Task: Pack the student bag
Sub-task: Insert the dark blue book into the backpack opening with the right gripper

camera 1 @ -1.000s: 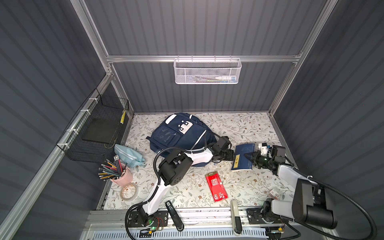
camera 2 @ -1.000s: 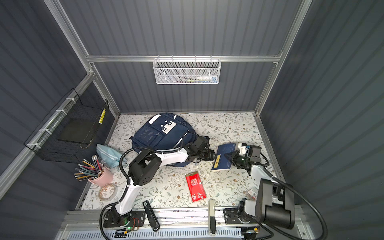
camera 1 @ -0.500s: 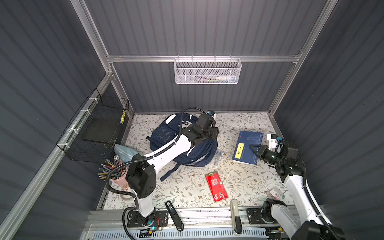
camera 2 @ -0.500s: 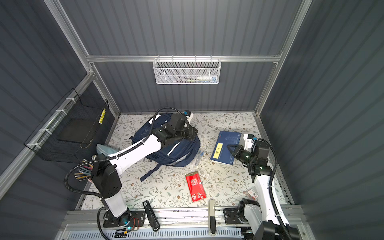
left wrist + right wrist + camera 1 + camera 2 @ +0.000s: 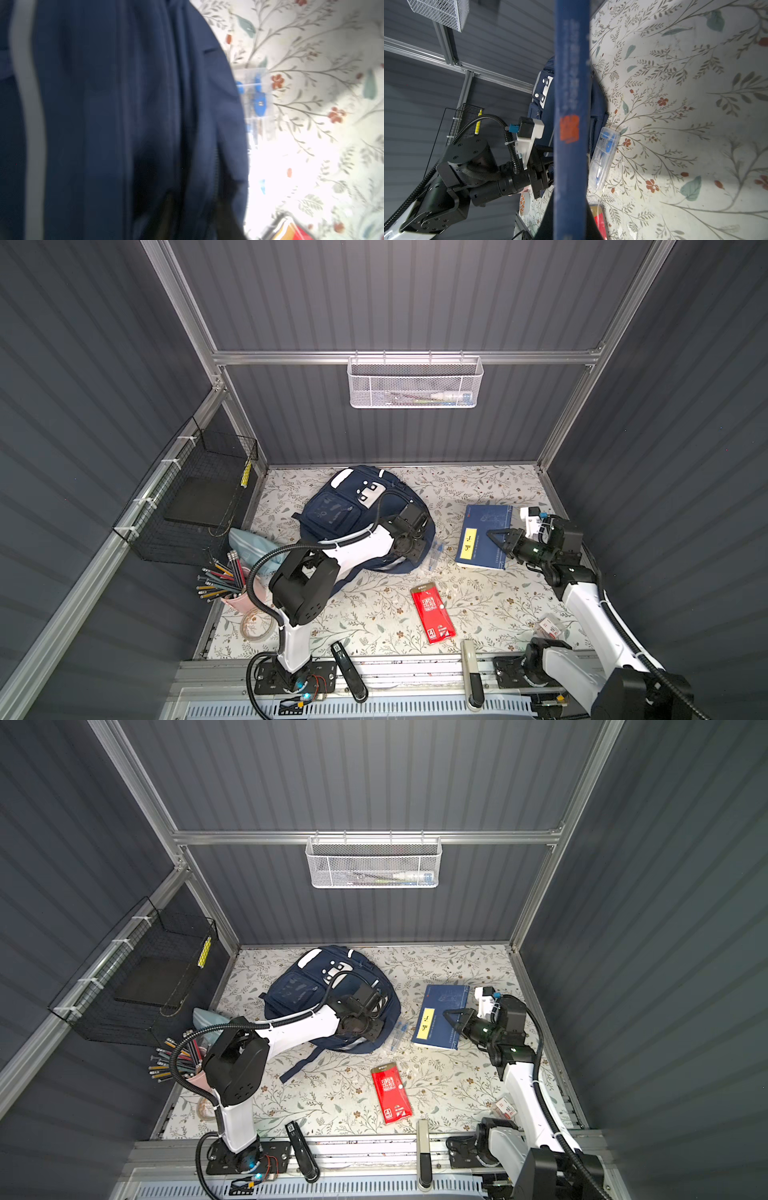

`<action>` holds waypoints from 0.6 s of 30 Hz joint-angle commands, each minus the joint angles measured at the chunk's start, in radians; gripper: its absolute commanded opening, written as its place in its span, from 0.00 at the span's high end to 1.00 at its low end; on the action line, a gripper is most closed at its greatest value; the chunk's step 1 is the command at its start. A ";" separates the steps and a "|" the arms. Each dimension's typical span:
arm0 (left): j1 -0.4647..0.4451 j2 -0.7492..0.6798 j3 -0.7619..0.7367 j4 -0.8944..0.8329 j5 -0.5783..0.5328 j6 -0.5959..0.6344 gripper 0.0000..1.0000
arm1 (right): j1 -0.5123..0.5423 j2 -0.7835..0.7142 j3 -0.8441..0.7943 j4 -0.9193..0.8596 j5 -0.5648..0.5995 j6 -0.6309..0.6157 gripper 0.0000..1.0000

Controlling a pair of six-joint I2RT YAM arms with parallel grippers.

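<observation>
The student bag [image 5: 340, 510] [image 5: 299, 990], navy with white patches, lies flat at the back left of the floral mat. My left gripper [image 5: 409, 549] [image 5: 365, 1029] presses on the bag's near right edge. In the blurred left wrist view its dark fingers [image 5: 225, 220] are closing on a fold of navy fabric [image 5: 93, 104] by a zip. My right gripper [image 5: 496, 539] [image 5: 451, 1020] is shut on a blue book [image 5: 484, 537] [image 5: 436, 1017] with a yellow label, right of the bag. In the right wrist view the book's spine [image 5: 570, 83] runs between the fingers [image 5: 591, 220].
A clear pen case [image 5: 436, 556] lies between bag and book, and a red packet [image 5: 433, 612] lies nearer the front. At the left are a pink pencil cup [image 5: 232, 576], a tape roll [image 5: 257, 622], a light-blue pouch [image 5: 253, 543] and a black wire basket [image 5: 195, 506]. A white mesh basket [image 5: 415, 383] hangs on the back wall.
My left gripper has partly closed and moved from just right of the bag to its near right edge. The right gripper has kept its hold on the book, which sits almost where it was.
</observation>
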 commanded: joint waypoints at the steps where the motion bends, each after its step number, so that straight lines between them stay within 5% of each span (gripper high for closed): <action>1: -0.002 0.001 0.037 -0.053 -0.058 0.004 0.99 | 0.063 0.034 0.007 0.084 0.024 0.021 1.00; 13: 0.023 -0.132 0.380 -0.300 -0.223 0.072 1.00 | 0.427 0.450 0.066 0.647 0.221 0.369 1.00; 18: 0.029 -0.148 0.429 -0.321 -0.226 0.073 1.00 | 0.513 0.603 0.173 0.721 0.238 0.384 1.00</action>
